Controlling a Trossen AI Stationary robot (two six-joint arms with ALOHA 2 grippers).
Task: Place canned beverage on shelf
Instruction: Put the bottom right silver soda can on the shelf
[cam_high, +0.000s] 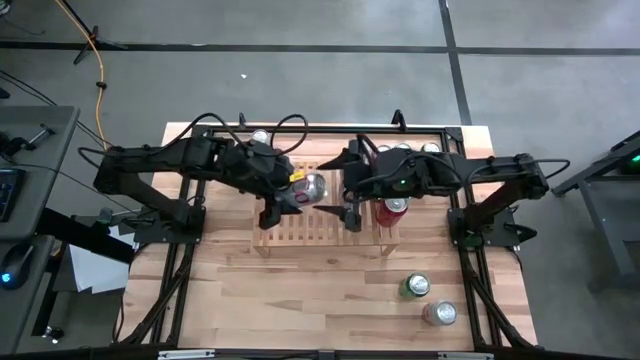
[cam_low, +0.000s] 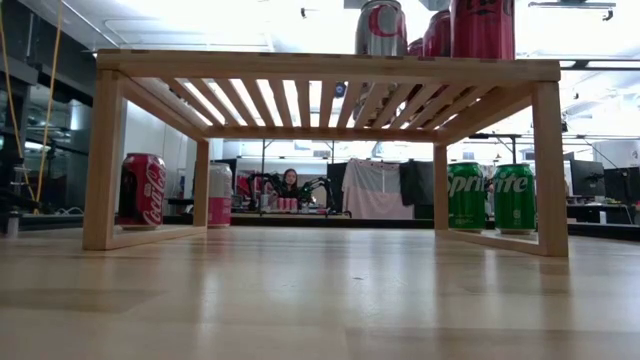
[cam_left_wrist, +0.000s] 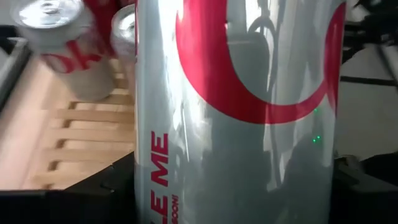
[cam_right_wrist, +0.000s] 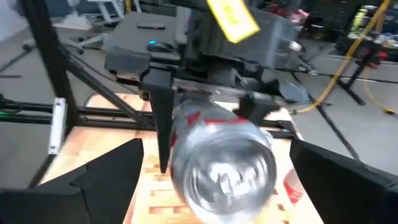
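Note:
A silver canned beverage (cam_high: 312, 187) with a red letter C sits over the middle of the light wooden slatted shelf (cam_high: 300, 235). My left gripper (cam_high: 298, 197) is shut on it from the table's left. The can (cam_low: 380, 28) is held well above the shelf's top (cam_low: 330, 68), out of the low view. My right gripper (cam_high: 346, 192) is at the can's right side, open. In the right wrist view its two fingers (cam_right_wrist: 93, 180) stand on either side of the can (cam_right_wrist: 221, 162) without touching it. My left gripper pinches the silver can's side wall (cam_left_wrist: 149, 186) between its two fingers, one on each side. The fingers (cam_right_wrist: 163, 124) come from the table's left, slanting down. The can is tilted, its top end toward the right gripper.
Red cans (cam_high: 392, 208) stand on the shelf's right part. More cans (cam_high: 400, 150) line the table's far edge behind the shelf. A green can (cam_high: 415, 287) and a silver one (cam_high: 438, 313) stand at the near right. Bare wood lies in front of the shelf.

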